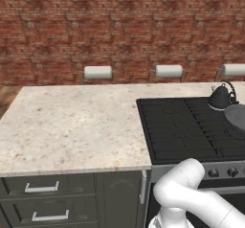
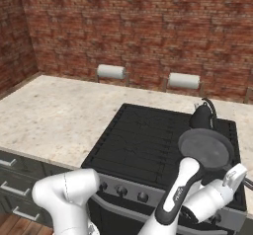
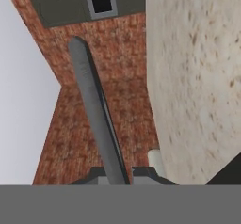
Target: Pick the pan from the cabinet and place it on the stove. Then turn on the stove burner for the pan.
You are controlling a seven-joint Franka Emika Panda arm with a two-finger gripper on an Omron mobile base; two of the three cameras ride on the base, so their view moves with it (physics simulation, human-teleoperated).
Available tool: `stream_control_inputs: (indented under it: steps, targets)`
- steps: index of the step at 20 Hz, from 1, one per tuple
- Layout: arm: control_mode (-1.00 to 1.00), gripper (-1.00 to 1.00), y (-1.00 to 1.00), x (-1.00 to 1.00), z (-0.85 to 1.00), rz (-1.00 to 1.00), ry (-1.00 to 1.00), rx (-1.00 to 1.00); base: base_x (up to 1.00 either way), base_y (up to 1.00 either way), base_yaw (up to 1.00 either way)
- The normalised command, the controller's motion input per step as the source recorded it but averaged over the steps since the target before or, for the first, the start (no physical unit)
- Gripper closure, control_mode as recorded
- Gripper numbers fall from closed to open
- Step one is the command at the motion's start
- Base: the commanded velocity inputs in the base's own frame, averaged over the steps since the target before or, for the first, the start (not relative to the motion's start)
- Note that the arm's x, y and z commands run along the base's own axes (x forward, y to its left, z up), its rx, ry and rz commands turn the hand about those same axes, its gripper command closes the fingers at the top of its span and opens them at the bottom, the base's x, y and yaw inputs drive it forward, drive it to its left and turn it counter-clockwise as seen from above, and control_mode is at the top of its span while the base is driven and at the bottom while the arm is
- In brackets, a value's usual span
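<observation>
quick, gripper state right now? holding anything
Gripper: shut on the pan's handle, holding the pan over the stove, beside the kettle.

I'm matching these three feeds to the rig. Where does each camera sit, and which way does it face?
Left base view: behind the arm's left, looking forward and down over counter and stove; white arm link at lower right.
Right base view: behind the arm's right, facing the stove; arm rises from lower left toward the pan.
Hand view: on the hand, rolled sideways, looking along the pan's handle between the fingers.
Both base views share stove, kettle, pan and brick wall.
</observation>
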Motion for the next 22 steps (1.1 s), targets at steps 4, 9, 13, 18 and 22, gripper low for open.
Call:
stream_control_inputs:
  steps: [4, 9, 13, 18, 22]
  targets:
    - [-1.00, 1.00, -0.05, 0.00, -0.44, 0.02, 0.00, -0.04, 0.00, 0.00, 0.00]
    - [-1.00, 1.00, -0.13, -0.02, -0.22, 0.00, 0.00, -0.03, 0.00, 0.00, 0.00]
    - [-1.00, 1.00, -0.25, -0.22, -0.01, 0.00, 0.00, 0.00, 0.00, 0.00, 0.00]
    - [-1.00, 1.00, -0.12, -0.13, -0.10, 0.00, 0.00, -0.02, 0.00, 0.00, 0.00]
    - [-1.00, 1.00, 0.00, -0.02, -0.30, 0.00, 0.00, -0.07, 0.00, 0.00, 0.00]
